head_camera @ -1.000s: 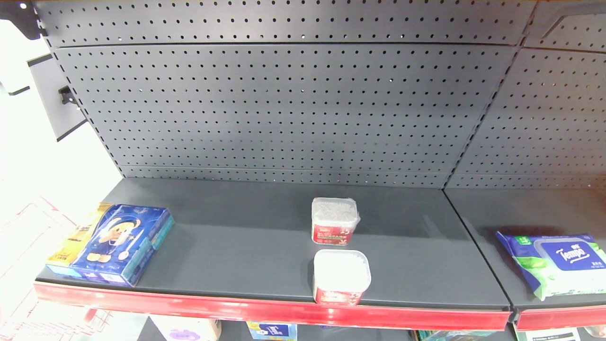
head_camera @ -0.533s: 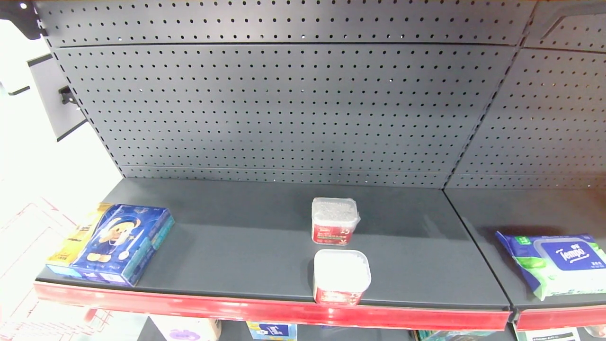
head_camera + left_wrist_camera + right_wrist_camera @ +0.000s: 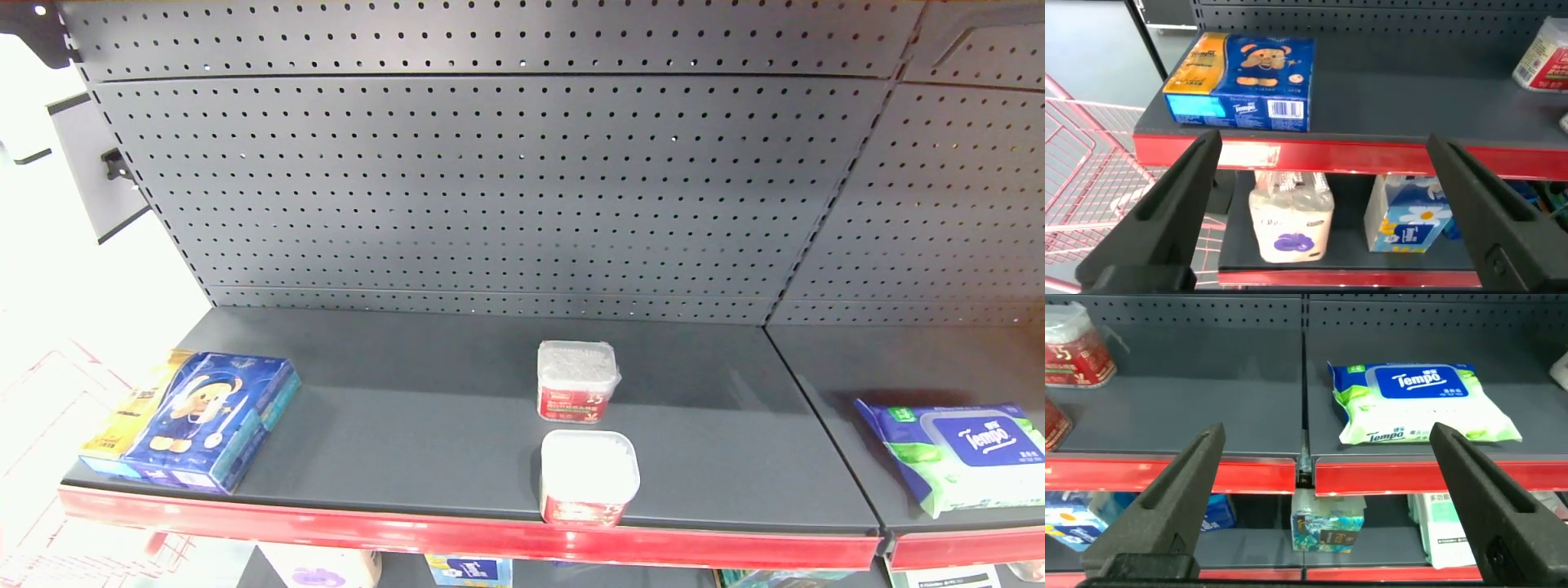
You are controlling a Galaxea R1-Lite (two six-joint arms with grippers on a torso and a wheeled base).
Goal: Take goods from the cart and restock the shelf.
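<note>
Both arms hang in front of the shelf (image 3: 424, 408), low by its red front edge (image 3: 457, 535). The left gripper (image 3: 1324, 143) has its jaws spread wide with nothing between them, and the right gripper (image 3: 1327, 429) is the same, spread and empty. The cart (image 3: 49, 425), where the goods are to come from, stands to the left of the shelf. We see its pink wire but cannot tell what lies in it.

On the shelf we have a blue tissue box (image 3: 214, 418) at the front left corner. Near the middle a back tub (image 3: 576, 380) stands behind a front tub (image 3: 588, 475), which sits right at the lip. A pack of wipes (image 3: 963, 453) lies in the next bay to the right.

We judge that nothing is in hand yet, so the next move is a reach into the cart. The risk lies in that swing. The left arm must pass close to the tissue box and the red edge, and spread jaws could clip the box or snag the cart's wire. A later placement near the middle could nudge the front tub over the lip, since it has no margin.
</note>
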